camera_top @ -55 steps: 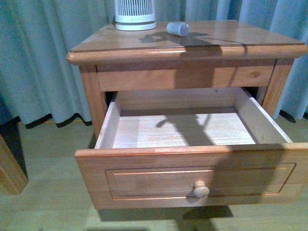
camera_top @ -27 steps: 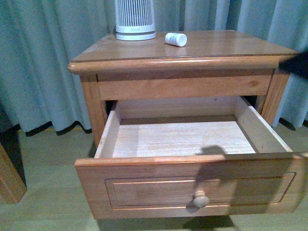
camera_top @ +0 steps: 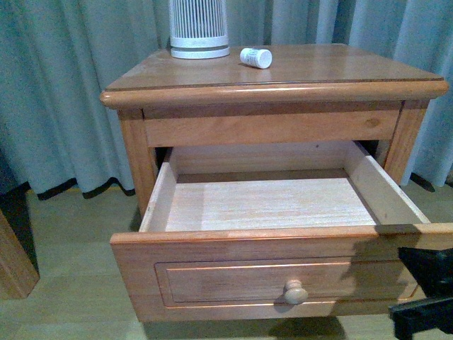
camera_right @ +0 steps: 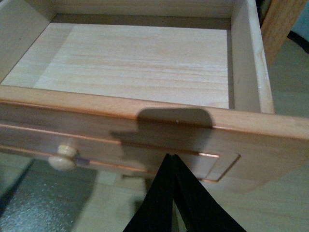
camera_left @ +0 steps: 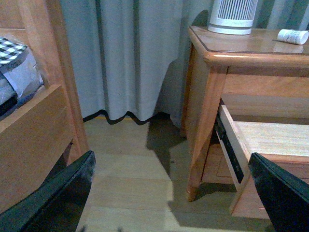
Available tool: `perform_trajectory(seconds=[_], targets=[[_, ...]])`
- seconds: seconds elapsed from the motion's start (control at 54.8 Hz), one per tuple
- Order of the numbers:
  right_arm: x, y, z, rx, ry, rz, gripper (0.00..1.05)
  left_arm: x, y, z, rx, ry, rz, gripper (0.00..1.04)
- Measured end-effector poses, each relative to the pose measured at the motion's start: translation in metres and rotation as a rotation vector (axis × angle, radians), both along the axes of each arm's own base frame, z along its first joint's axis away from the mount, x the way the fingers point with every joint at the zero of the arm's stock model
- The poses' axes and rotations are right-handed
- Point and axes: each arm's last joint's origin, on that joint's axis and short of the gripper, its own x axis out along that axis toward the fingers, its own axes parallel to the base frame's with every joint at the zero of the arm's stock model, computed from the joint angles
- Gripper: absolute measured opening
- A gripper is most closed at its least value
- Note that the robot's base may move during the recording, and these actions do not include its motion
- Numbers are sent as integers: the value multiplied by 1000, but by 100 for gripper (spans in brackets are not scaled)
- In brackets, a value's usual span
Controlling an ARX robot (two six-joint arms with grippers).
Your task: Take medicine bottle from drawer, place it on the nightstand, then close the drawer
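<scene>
Both grippers partly cropped: right gripper (camera_right: 171,193) pinched empty, left gripper (camera_left: 169,193) spread (drawer (camera_top: 283,269) out).

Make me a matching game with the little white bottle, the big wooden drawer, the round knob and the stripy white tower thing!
Things:
1. small white medicine bottle
2. upper wooden drawer
3. round wooden knob
4. white ribbed tower appliance

States:
A. pulled open, nothing inside
B. standing upright at the back of the nightstand top
C. lying on its side
D. fixed on the drawer front

Pairs: 1-C, 2-A, 3-D, 4-B
</scene>
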Motion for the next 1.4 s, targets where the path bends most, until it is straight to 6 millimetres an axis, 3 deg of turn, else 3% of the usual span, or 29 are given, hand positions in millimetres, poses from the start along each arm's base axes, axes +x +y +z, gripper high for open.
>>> perform_trajectory(seconds=[0.219,0.401,0.529,0.784,0.967,1.131,1.222,1.295,1.405], targets=[[48,5,-32,-89,-26,52,3,0,0,0,0,0,0,98],[122,-3,-52,-194,-51,67,3,0,0,0,0,0,0,98],[157,-7,-54,-229,-53,69,3,0,0,0,0,0,0,98],[204,-10,-47,-253,-73,79,3,0,0,0,0,0,0,98],[217,-17,-60,-261,-21,115,3,0,0,0,0,0,0,98],[212,-20,-58,-211,-15,96,3,0,0,0,0,0,0,98],[196,-22,-38,-134,-13,58,3,0,0,0,0,0,0,98],[171,-19,-10,-18,1,50,3,0,0,0,0,0,0,98],[142,-11,15,91,42,59,3,0,0,0,0,0,0,98]])
